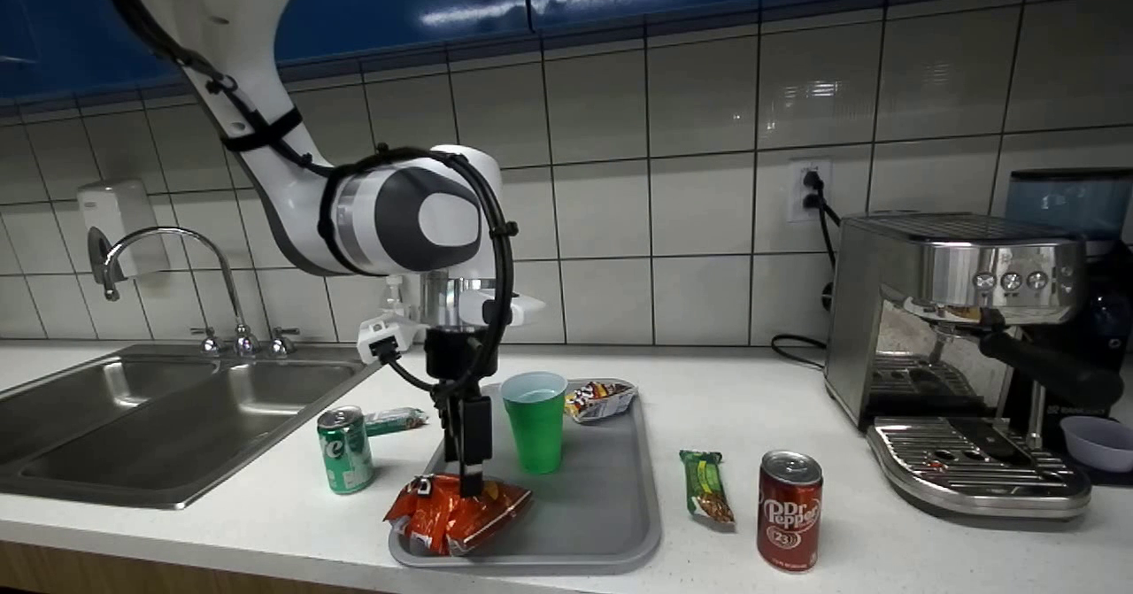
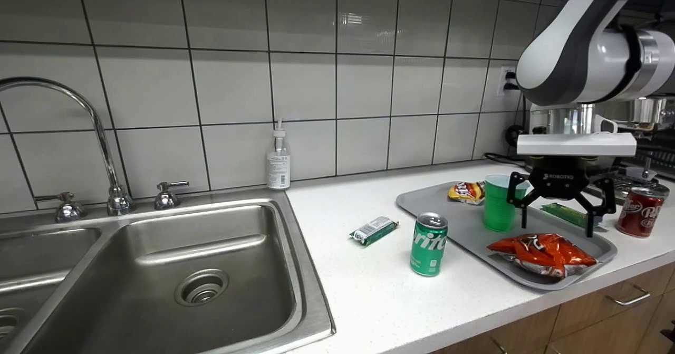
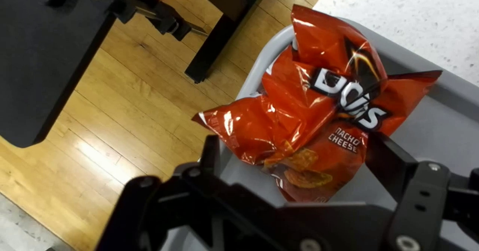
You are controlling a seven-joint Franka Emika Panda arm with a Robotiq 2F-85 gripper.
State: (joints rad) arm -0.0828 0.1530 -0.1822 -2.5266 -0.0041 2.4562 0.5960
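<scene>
My gripper (image 2: 557,231) points straight down with its fingers spread wide and nothing held between them. Just below it lies a crumpled red Doritos bag (image 2: 548,254), resting at the near corner of a grey tray (image 1: 602,514). In the wrist view the bag (image 3: 318,105) fills the space beyond the fingertips and overhangs the tray's rim. One finger (image 3: 389,161) overlaps the bag's edge in that view; whether it touches cannot be told. Behind the gripper on the tray stand a green cup (image 1: 535,430) and a small M&M's bag (image 1: 602,401).
A Sprite can (image 2: 429,246) and a green-wrapped bar (image 2: 374,230) sit between tray and sink (image 2: 311,290). Across the tray are another green packet (image 1: 706,488) and a Dr Pepper can (image 1: 790,510). An espresso machine (image 1: 956,258) stands farther along the counter.
</scene>
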